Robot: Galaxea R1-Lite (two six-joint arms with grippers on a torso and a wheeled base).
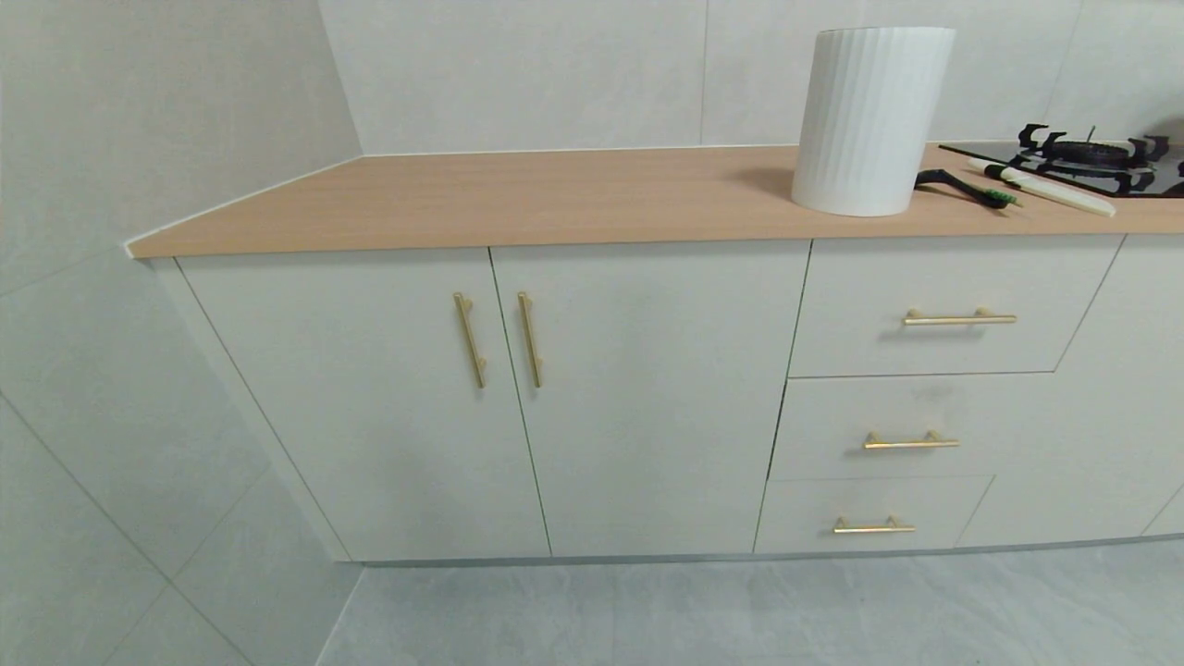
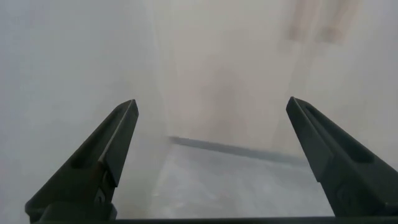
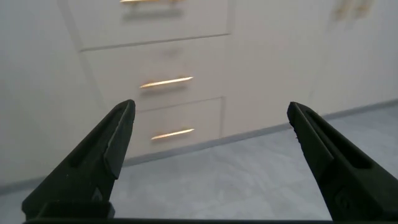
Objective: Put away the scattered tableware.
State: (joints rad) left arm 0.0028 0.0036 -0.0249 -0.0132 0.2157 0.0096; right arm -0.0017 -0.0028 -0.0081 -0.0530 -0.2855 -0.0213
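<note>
On the wooden countertop (image 1: 518, 199), at the right, stands a tall white ribbed cylinder holder (image 1: 869, 118). Just right of it lie a black-handled utensil with a green band (image 1: 967, 188) and a long white utensil (image 1: 1050, 189). My left gripper (image 2: 211, 155) is open, low down, facing the cabinet base and floor, with nothing between its fingers. My right gripper (image 3: 211, 155) is open too, low and facing the drawers (image 3: 163, 82), empty.
A black gas hob (image 1: 1096, 157) sits at the counter's far right. Below are two cabinet doors with gold handles (image 1: 499, 338) and three drawers (image 1: 934, 319). A tiled wall closes the left side. Grey floor (image 1: 740, 610) lies in front.
</note>
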